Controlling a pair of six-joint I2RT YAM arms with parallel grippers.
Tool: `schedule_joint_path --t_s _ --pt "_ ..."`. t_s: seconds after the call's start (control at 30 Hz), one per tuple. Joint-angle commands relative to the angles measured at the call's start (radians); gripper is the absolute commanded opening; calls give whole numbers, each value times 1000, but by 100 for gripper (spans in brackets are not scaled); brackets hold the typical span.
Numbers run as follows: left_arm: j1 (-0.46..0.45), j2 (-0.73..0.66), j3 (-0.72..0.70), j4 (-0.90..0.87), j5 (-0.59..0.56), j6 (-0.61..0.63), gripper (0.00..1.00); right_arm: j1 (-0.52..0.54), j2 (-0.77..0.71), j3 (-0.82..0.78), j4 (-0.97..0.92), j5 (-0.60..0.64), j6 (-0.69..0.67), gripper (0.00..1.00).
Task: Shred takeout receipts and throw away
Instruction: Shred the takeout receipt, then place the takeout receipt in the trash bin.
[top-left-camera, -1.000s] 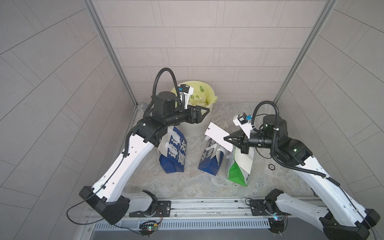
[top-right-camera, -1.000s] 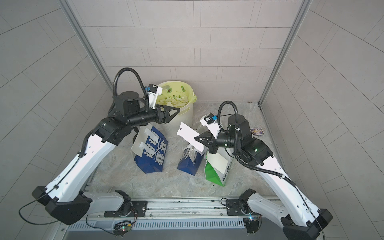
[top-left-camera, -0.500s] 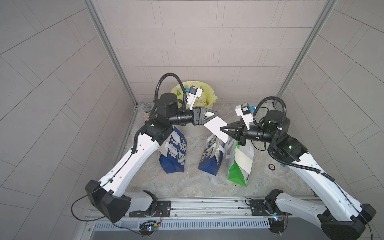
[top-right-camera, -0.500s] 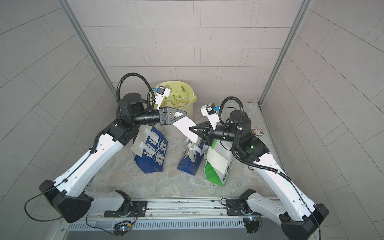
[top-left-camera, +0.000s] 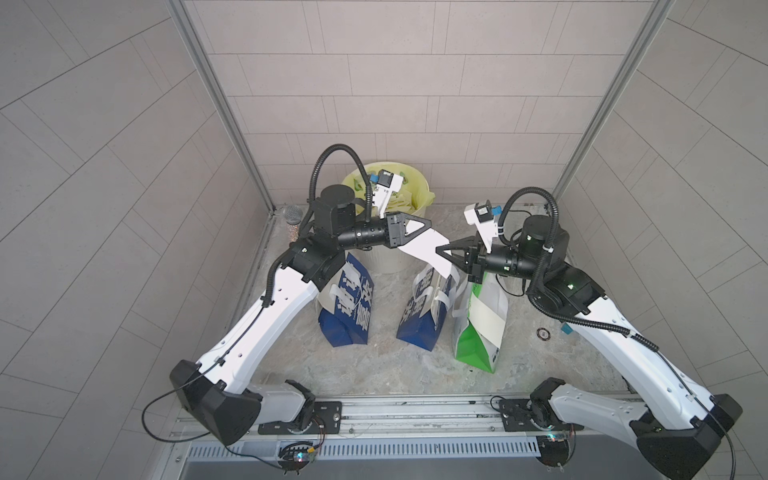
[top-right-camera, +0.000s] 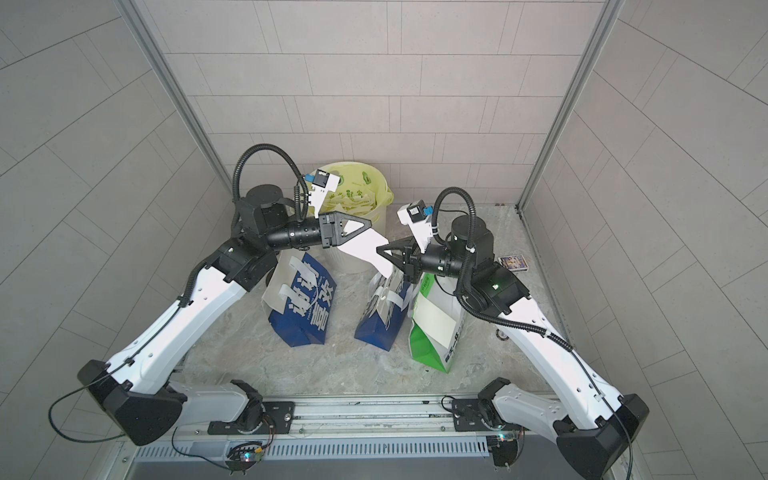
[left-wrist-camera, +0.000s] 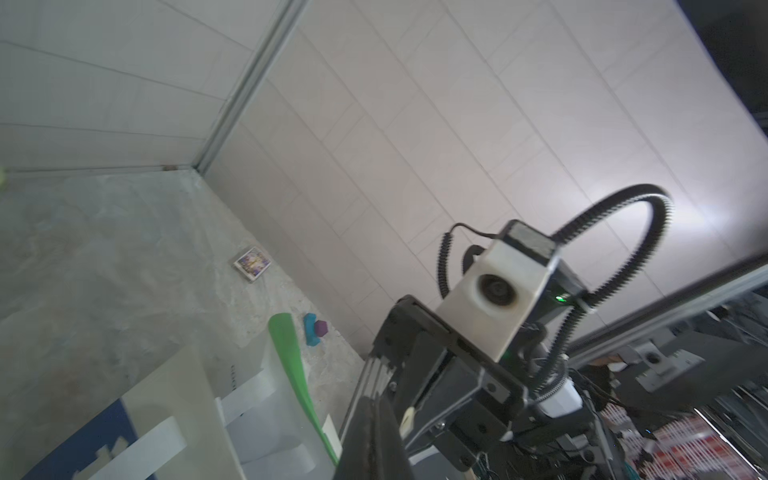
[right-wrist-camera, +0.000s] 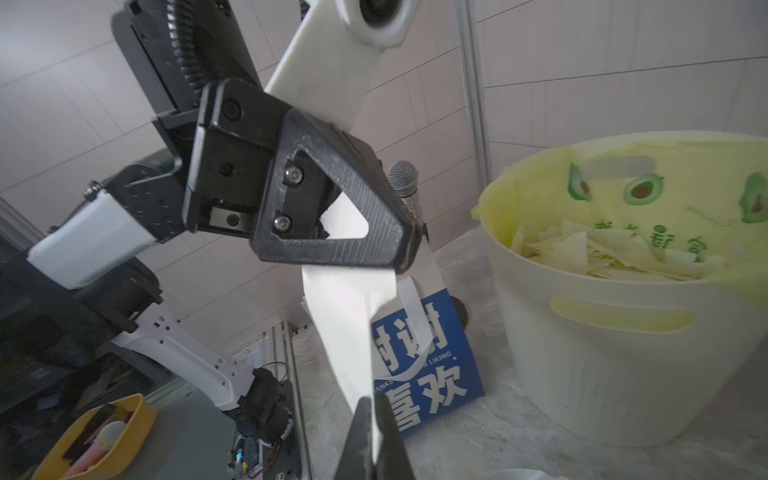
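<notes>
As it spans midair, receipt looks white

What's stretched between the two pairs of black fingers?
A white takeout receipt, gripped by the left fingers and right fingers; both top views show it.

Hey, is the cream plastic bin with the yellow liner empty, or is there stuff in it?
Partly full: the cream plastic bin holds a heap of pale torn paper pieces below its rim, as the right wrist view shows.
</notes>
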Motion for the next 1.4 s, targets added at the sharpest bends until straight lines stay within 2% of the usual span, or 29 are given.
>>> schedule_joint_path --t_s 0.0,0.07,0.13,0.3,0.4,0.53,0.77,0.83,0.97,1.03,1.13,1.23,1.37 --pt "5 8 73 -236 -319 47 0 50 -38 53 -116 268 -258 0" --pt "5 15 77 -275 -392 31 0 84 -51 56 -115 336 -361 0" --pt "5 18 79 -302 -461 16 0 95 -75 44 -68 313 -404 0" --pt "7 22 109 -335 -605 53 0 85 -141 -27 146 232 -247 0" --pt "8 19 129 -334 -649 85 0 80 -115 -38 183 343 -146 0" --pt "11 -9 118 -285 -701 132 0 81 35 42 180 517 -41 0" --pt "29 -67 87 -255 -768 121 0 82 445 356 232 634 -29 1" --pt "34 -86 66 -253 -780 116 0 83 566 465 239 658 -59 8" --pt "58 -114 22 -240 -773 80 0 86 819 741 85 727 -177 44" --pt "83 -123 -5 -221 -750 49 0 85 880 846 0 751 -198 56" --pt "114 -129 -32 -182 -714 15 0 90 873 883 -33 768 -214 62" --pt "122 -126 -46 -120 -661 -6 0 91 796 861 -62 723 -209 64" --pt "129 -121 -80 15 -551 -42 0 85 615 746 -110 526 -127 65"
